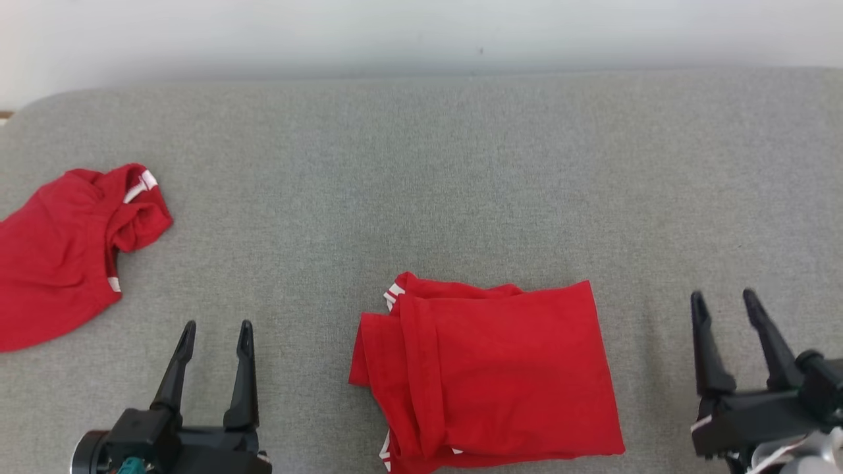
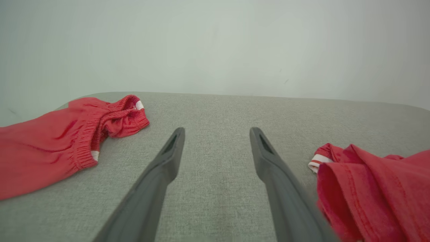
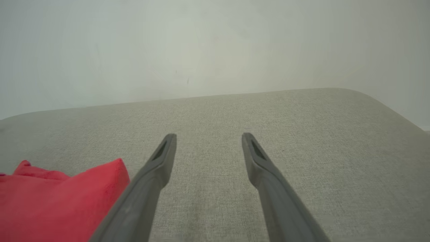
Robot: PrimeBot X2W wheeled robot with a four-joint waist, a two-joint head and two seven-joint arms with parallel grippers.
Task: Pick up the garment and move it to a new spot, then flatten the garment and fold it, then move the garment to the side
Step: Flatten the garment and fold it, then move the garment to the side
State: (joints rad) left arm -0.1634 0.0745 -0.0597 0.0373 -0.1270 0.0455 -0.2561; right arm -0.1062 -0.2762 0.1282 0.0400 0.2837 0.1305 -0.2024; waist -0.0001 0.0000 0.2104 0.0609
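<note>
Light soft, even, fairly bright; shadows faint, diffuse; head view sharp to me; wrist views hazy, low contrast; grey surface (image 3: 302, 111) bows w/ wide-angle; btm edge blurred.

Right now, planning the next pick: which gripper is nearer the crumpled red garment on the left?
Left. The left gripper sits just right of the crumpled garment; the right gripper is far across, beyond the folded garment.

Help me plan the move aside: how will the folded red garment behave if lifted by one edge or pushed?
The folded red garment looks thin and soft, so it would likely droop and unfold if lifted by one edge. Its stacked layers could bunch when pushed, as the grey surface probably grips cloth.
</note>
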